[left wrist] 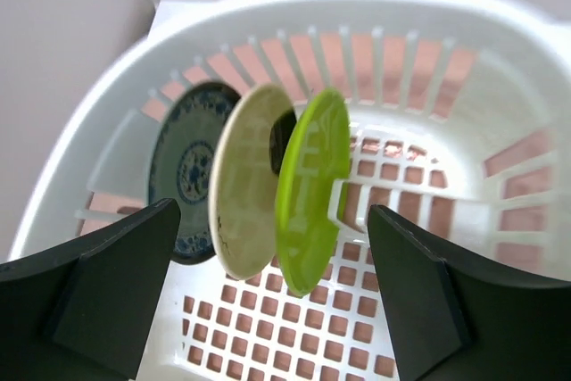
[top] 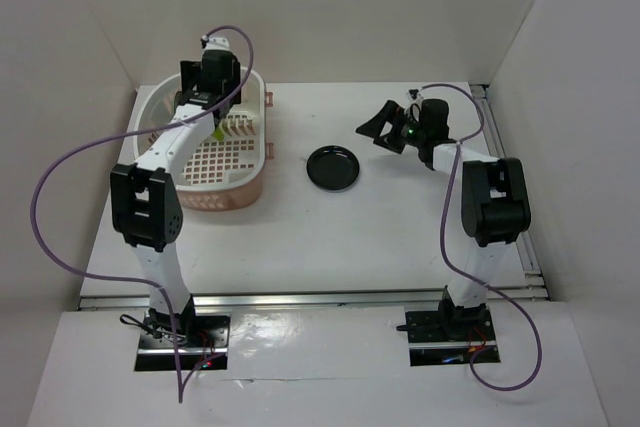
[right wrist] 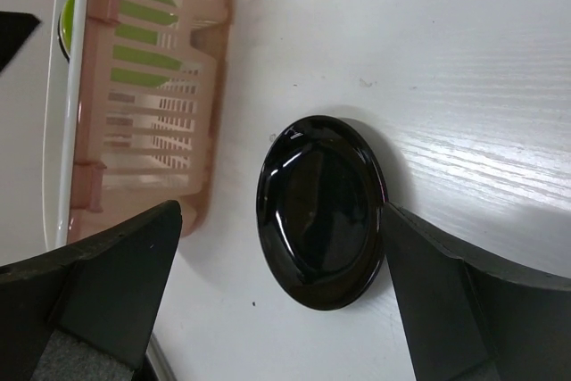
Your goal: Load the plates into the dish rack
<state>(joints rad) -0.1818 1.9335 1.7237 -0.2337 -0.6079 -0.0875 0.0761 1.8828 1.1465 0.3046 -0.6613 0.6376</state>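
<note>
Three plates stand on their edges in the dish rack (left wrist: 428,15), close together in a row. In the left wrist view the blue-patterned plate (left wrist: 183,176) is on the left, the cream plate (left wrist: 243,185) is in the middle, and the lime green plate (left wrist: 310,189) is on the right. The black plate (top: 333,167) is not in the rack. It lies flat on the white desk (top: 350,237), near the right side of the rack.

The rack is white and sits in a pinkish tray (right wrist: 161,131) on the left part of the desk.

The left fingers (left wrist: 125,274) are up over the rack, spread wide apart, with nothing in them. The right fingers (right wrist: 107,283) are wide apart too and hold nothing. In the right wrist view the black plate shows between them, but they do not touch it.
</note>
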